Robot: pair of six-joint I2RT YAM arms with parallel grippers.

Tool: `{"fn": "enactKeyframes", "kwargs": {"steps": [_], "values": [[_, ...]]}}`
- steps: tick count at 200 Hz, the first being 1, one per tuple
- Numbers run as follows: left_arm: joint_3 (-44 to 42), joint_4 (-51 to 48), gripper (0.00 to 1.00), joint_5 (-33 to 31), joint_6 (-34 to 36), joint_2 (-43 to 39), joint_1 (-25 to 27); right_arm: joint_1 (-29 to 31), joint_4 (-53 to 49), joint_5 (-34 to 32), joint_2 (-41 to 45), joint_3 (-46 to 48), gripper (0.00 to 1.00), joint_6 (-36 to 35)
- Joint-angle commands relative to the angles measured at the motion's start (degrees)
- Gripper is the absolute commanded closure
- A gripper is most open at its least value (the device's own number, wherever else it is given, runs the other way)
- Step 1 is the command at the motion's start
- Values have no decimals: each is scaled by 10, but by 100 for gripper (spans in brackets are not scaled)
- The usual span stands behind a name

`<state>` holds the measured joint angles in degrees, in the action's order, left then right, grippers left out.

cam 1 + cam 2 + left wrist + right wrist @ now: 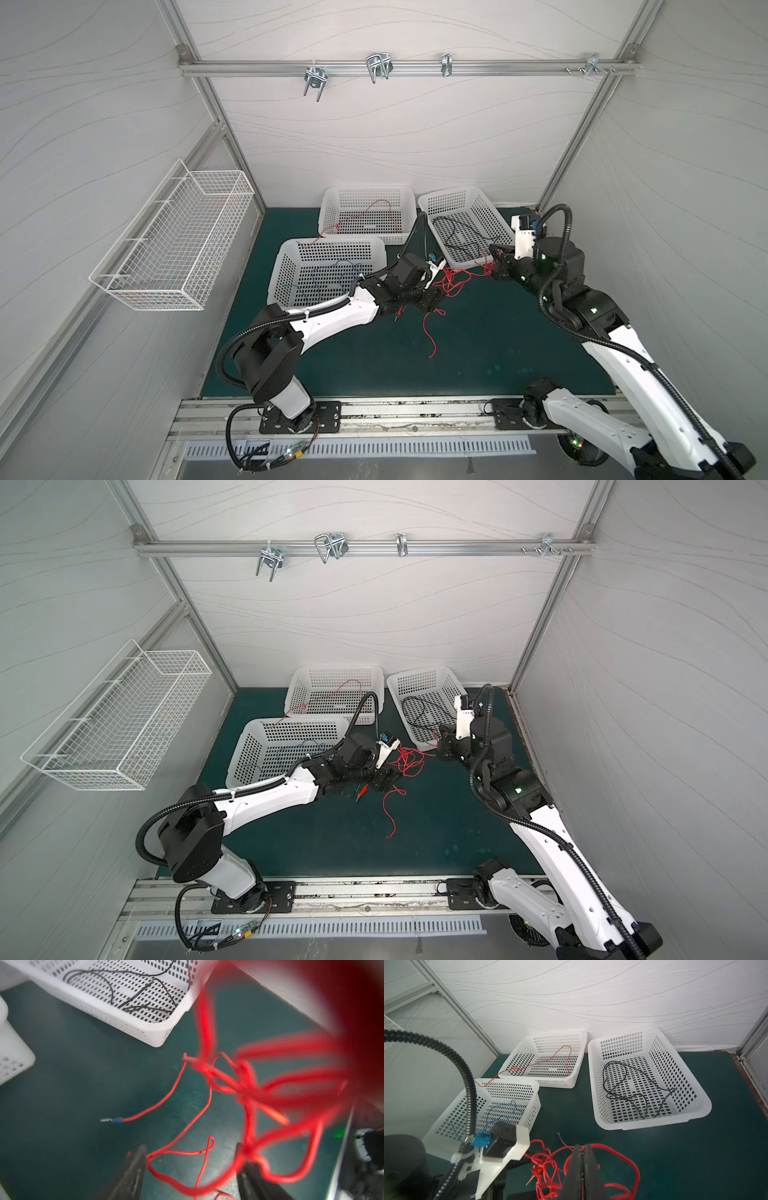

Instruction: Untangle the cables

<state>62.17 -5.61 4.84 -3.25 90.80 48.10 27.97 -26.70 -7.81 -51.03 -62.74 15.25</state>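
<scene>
With the right gripper point(582, 1148) shut tight on the red cables point(247, 1093) and the left gripper point(191, 1147) half open around a loop, it is best to pinch one strand and pull slowly, since the knot is held above the green mat point(478, 353).

Cable tangle point(455, 282) is held centrally above the mat point(498, 357). Left basket point(332, 242) is set to its left, right basket point(453, 192) just behind it, rear basket point(368, 190) farther back between the two.
</scene>
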Motion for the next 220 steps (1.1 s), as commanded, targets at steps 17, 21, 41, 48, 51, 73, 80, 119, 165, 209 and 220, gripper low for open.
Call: {"fn": "enactKeyframes", "kwargs": {"steps": [17, 21, 41, 48, 51, 73, 80, 119, 165, 209, 220], "values": [[21, 15, 77, -18, -4, -10, 0, -8, -5, 10, 15, -8, 100, 8], [22, 13, 82, -18, -5, -11, 0, -9, -4, 10, 15, -8, 100, 8], [26, 4, 100, -26, -7, -15, 0, -10, -3, 11, 12, -3, 100, 13], [28, 2, 100, -26, -6, -18, 0, -10, -2, 11, 11, -1, 100, 15], [28, 2, 100, -26, -6, -18, 0, -10, -1, 12, 10, 0, 100, 16], [30, -2, 100, -19, -6, -29, 0, -10, 4, 10, 6, 11, 100, 19], [32, -4, 100, -19, -7, -34, 0, -10, 4, 7, 4, 14, 100, 20], [51, -27, 100, -49, -5, -74, 0, -10, 10, -15, -23, 60, 100, 31], [108, -95, 100, -128, 10, -99, -1, -19, 32, -38, -68, 143, 100, 75], [129, -134, 100, -211, 31, -130, -3, -81, 21, -33, -78, 196, 100, 111], [129, -144, 100, -223, 28, -141, -9, -94, 18, -31, -75, 203, 100, 112]]}}
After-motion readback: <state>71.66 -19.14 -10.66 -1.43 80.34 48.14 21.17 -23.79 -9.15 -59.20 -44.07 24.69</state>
